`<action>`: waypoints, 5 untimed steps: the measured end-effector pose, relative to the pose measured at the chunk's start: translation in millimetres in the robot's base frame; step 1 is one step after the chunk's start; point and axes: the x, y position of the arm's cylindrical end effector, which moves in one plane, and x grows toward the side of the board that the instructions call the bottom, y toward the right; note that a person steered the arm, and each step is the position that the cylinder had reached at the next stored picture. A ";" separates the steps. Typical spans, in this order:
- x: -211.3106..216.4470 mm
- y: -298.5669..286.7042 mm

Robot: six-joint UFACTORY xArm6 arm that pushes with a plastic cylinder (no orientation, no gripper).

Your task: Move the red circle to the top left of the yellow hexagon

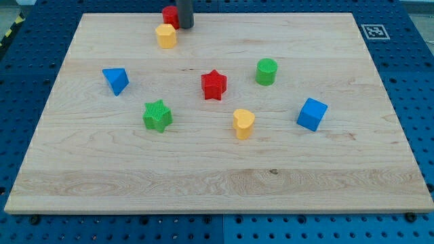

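One push left: red circle sits directly above yellow hexagon, touching, near tabletop top edge. Tip touching its right side. Nudge leftward gently, avoid dragging hexagon. No claw fitted, state not applicable.

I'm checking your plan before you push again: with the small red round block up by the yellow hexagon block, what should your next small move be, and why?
Probably a short push toward the view's left. My tip sits against the right side of the red round block, which lies just above and slightly right of the yellow hexagon block, near the top edge of the wooden board. Nudging it leftward should bring it to the hexagon's top left.
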 end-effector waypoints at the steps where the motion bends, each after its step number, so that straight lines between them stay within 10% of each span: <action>1: -26.8 -0.1; 5: -35.2 -59.6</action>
